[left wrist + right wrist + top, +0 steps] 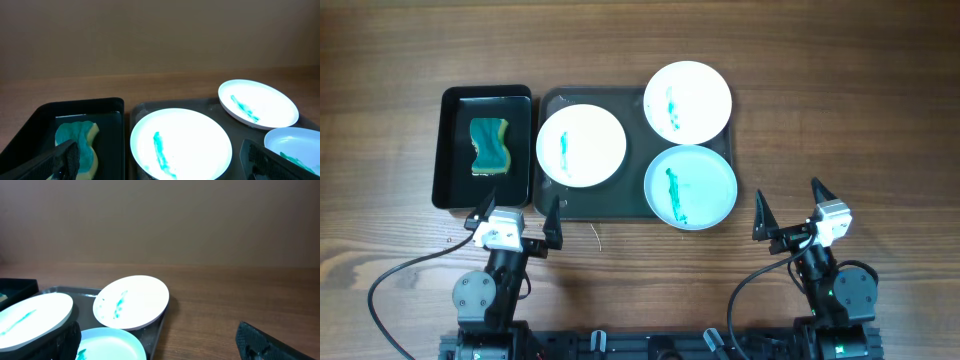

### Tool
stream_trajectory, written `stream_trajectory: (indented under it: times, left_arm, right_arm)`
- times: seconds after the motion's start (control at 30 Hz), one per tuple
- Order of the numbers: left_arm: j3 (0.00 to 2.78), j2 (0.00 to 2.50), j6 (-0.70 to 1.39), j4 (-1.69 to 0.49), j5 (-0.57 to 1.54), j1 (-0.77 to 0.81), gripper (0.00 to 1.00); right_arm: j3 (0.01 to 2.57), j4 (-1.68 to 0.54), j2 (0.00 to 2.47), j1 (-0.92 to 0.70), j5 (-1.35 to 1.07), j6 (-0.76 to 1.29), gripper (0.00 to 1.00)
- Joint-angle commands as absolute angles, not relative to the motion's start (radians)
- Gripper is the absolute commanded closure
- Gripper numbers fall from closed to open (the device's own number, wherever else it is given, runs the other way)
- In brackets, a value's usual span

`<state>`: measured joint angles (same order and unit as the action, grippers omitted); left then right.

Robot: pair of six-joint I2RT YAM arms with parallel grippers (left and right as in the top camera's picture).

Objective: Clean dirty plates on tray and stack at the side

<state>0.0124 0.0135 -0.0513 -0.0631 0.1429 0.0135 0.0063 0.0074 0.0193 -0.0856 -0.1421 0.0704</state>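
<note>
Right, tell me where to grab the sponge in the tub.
Pinch the sponge across its narrow waist, coming straight down from above with the left pincer. It lies flat in the black tub, whose walls likely block any sideways approach.

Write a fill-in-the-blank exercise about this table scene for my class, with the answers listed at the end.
1. The tray holds ___ plates.
2. The black tub holds a ___.
3. The plate nearest the right gripper is pale ___.
4. The left gripper and the right gripper are both ___ and hold nothing.
Answers: three; sponge; blue; open.
</note>
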Motion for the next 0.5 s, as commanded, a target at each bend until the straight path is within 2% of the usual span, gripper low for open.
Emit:
stream_trajectory:
  times: [0.0, 0.47]
  left_arm:
    - [0.006, 0.007, -0.067, -0.064, 0.138, 0.007, 0.0]
    - [0.006, 0.007, -0.041, -0.064, 0.141, 0.007, 0.0]
  right_arm:
    - [0.005, 0.011, 0.01, -0.093, -0.155, 0.078, 0.0]
    - [0.005, 0.012, 0.01, -0.093, -0.159, 0.083, 0.0]
